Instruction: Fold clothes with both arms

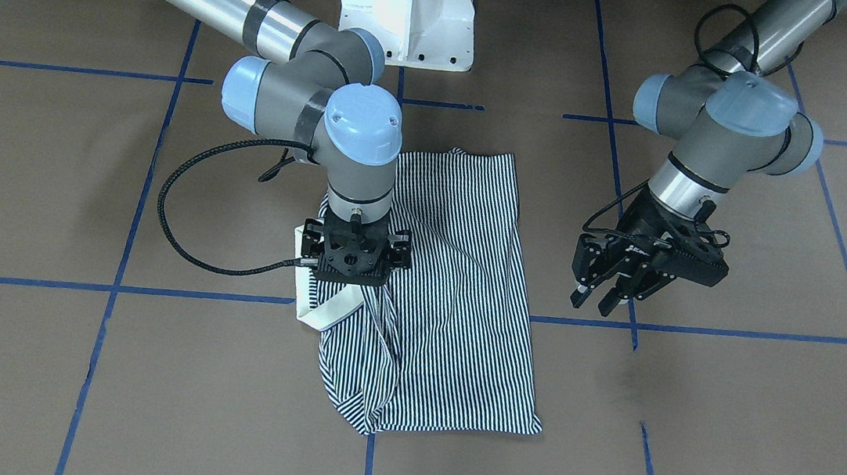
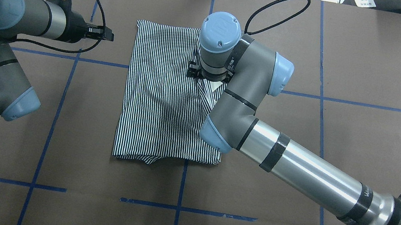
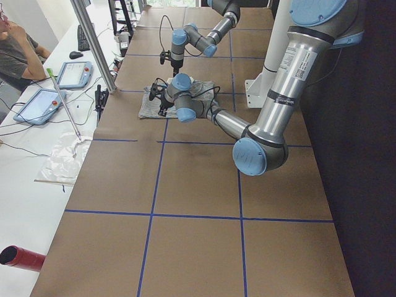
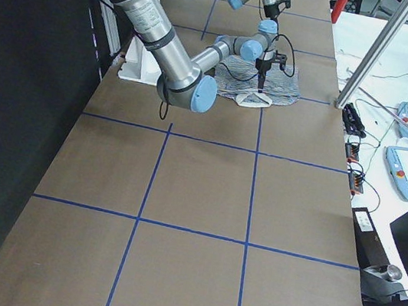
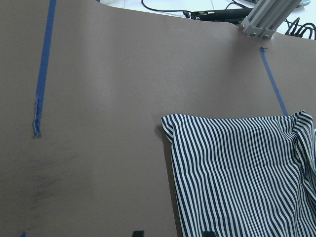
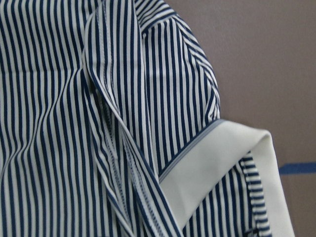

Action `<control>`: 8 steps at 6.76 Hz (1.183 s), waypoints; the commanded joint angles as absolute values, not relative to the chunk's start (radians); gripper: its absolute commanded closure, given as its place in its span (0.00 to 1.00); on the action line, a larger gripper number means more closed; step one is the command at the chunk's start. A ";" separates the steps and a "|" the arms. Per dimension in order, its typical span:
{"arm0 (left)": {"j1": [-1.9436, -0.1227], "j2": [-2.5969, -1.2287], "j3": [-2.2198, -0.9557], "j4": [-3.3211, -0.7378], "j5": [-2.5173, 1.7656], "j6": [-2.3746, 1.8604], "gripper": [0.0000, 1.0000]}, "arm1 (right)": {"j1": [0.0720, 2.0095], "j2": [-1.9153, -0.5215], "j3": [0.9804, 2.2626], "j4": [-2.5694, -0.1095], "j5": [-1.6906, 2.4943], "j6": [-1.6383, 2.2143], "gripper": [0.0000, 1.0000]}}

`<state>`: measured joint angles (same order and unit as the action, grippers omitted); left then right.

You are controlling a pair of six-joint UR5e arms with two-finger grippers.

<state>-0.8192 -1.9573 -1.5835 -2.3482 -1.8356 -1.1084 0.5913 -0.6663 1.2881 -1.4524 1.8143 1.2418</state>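
Currently polo shirt (image 1: 463, 312) part-folded mid-table. Right gripper (image 1: 352, 269) hangs over white collar (image 1: 325, 307), not gripping. Left gripper (image 1: 595, 299) jaws apart, empty, clear of shirt. Fabric light, limp, slippy: pinch stiffer collar or hem corners.

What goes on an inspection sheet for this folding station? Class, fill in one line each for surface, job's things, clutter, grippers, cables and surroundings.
Surface: brown table with a grid of blue tape.
Job's things: striped shirt lying partly folded, with its white collar showing at one edge.
Clutter: nothing seen.
Grippers: the right gripper points down at the collar and is not gripping. The left gripper is open and off to the side of the shirt.
Cables: a black cable loops wide off the right wrist, beside the shirt.
Surroundings: white pedestal; a person sits at a side bench with pendants.
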 commanded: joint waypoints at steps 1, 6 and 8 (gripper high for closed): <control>-0.819 -1.959 -1.591 -2.341 -1.841 -1.111 0.50 | 0.519 -0.801 1.514 -1.448 1.783 1.641 0.14; -0.818 -1.960 -1.591 -2.342 -1.839 -1.120 0.50 | 0.370 -0.963 1.666 -1.460 1.615 2.035 0.24; -0.818 -1.960 -1.591 -2.342 -1.841 -1.123 0.50 | 0.351 -0.962 1.664 -1.499 1.608 2.039 0.27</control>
